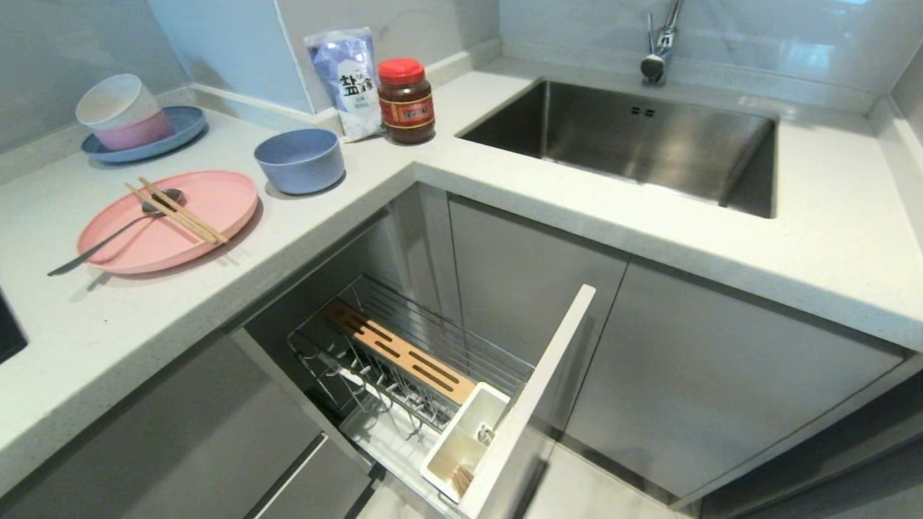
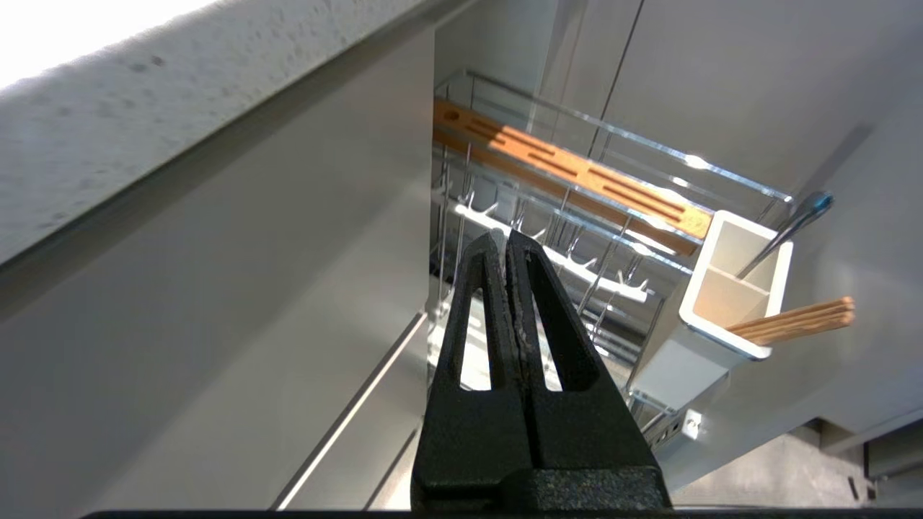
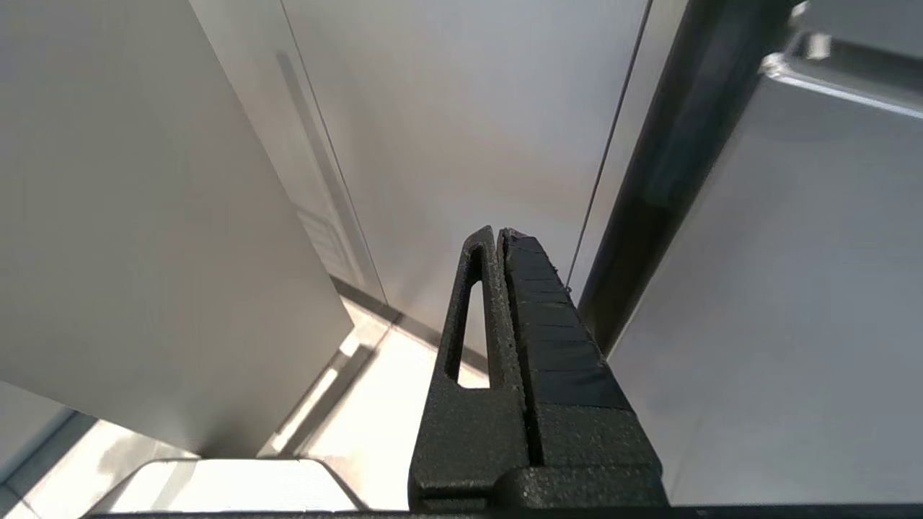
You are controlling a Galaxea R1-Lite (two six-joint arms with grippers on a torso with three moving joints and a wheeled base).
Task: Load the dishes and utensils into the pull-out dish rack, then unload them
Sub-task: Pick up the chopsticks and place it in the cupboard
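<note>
2 grippers parked low, neither in head view. Pull-out dish rack point(image 1: 404, 360) extended, lower centre of frame, wooden board point(image 1: 396, 351) along its far side, white cutlery cup point(image 1: 461, 440) at front panel. Pink plate point(image 1: 169, 220) on counter, centre left, spoon point(image 1: 115, 234) and chopsticks point(image 1: 177, 210) lying across it. Blue-grey bowl point(image 1: 300, 160) just right of plate. Left gripper point(image 2: 505, 245) pressed closed, empty, facing rack. Right gripper point(image 3: 499, 241) closed, empty, before cabinet doors.
</note>
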